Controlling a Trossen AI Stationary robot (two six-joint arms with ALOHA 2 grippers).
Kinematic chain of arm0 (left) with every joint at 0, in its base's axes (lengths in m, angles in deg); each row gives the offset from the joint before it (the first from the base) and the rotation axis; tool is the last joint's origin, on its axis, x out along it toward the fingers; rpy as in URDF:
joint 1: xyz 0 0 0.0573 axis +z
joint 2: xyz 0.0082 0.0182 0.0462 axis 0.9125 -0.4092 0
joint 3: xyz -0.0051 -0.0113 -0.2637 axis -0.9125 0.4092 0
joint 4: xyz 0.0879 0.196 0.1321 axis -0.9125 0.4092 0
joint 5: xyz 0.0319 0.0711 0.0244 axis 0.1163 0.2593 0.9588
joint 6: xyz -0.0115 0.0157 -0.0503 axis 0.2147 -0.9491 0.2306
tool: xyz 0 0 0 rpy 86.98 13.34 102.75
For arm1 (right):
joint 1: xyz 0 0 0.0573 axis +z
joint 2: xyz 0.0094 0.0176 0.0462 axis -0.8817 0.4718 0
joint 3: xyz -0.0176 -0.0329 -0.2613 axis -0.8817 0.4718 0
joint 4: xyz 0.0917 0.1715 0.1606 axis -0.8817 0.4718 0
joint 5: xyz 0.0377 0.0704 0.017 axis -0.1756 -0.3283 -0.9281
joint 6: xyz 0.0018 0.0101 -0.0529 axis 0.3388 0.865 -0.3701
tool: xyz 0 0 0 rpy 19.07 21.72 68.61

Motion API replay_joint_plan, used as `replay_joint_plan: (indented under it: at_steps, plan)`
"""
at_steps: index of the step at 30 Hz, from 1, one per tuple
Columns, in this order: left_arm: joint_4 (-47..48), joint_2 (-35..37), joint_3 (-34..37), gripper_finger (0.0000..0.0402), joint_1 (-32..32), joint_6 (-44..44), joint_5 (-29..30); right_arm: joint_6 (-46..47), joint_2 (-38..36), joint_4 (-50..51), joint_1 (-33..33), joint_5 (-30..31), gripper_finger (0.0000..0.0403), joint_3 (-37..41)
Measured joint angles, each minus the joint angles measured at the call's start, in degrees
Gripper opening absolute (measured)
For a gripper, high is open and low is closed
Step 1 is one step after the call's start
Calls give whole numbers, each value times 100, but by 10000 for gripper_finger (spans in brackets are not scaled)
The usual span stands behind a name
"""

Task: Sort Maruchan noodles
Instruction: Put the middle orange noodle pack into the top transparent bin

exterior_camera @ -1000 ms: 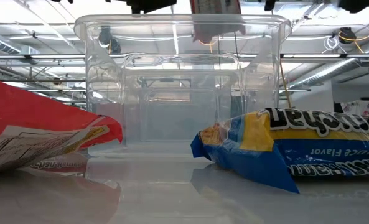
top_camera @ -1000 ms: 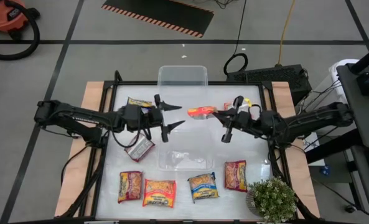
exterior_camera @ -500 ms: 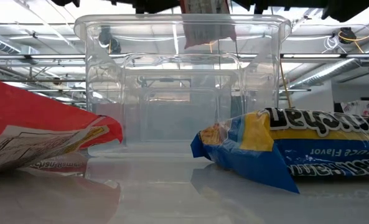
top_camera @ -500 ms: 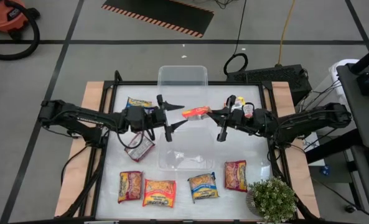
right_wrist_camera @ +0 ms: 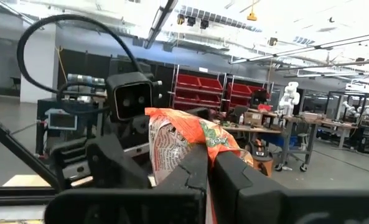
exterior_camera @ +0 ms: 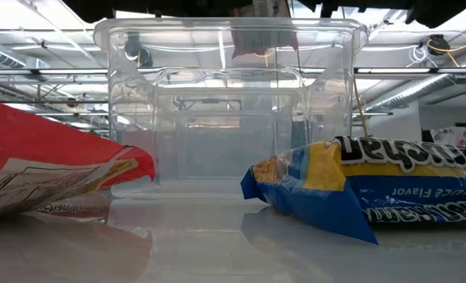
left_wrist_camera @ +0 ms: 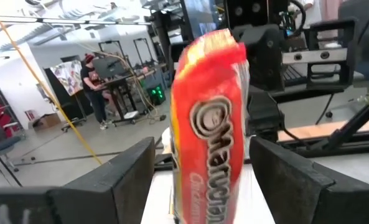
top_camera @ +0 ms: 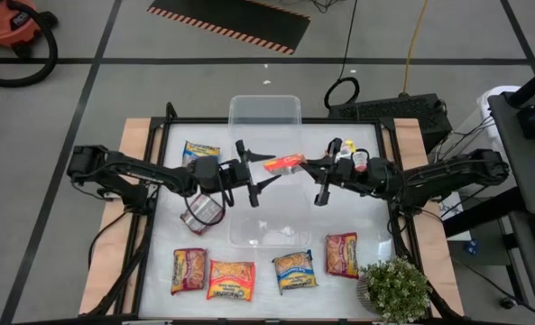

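Orange-red Maruchan packet point(top_camera: 283, 162) mid-air between my two grippers, above the two clear bins point(top_camera: 265, 113).
Seven packets counted: one held, six on the counter point(top_camera: 368, 217). My right gripper point(top_camera: 319, 180) has jaws clamped on it, arm reaching inward; left gripper point(top_camera: 253, 173) faces it, jaws apart around its other end. Label reads "Maruchan".

bright overhead lighting; near packets blurred, soft reflections.

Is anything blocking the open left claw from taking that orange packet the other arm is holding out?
Nothing visible does. The right gripper holds the orange packet in the air above the clear bins, and the open left gripper faces it with only air between.
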Motion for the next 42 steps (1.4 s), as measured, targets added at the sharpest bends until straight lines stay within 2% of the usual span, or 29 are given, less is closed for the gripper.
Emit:
replay_joint_plan:
  at_steps: [11,15,23,27,33,39,42]
  plan:
    - [-1,0,0,147,0,-108,-61,2,4,42,0,2,0,0]
    - [20,0,0,110,2,-387,-58,-81,2,39,0,14,0,0]
    - [40,2,0,99,2,-637,-52,-301,2,32,1,38,9,0]
    - [44,2,0,97,2,-742,-48,-296,-62,97,2,73,43,0]
    - [142,35,8,96,0,-742,20,-243,-530,667,57,541,124,0]
    - [249,229,7,97,0,-740,69,138,-1400,1917,58,869,192,0]
    - [513,375,9,97,-3,-748,396,299,-1781,2637,60,1259,211,0]
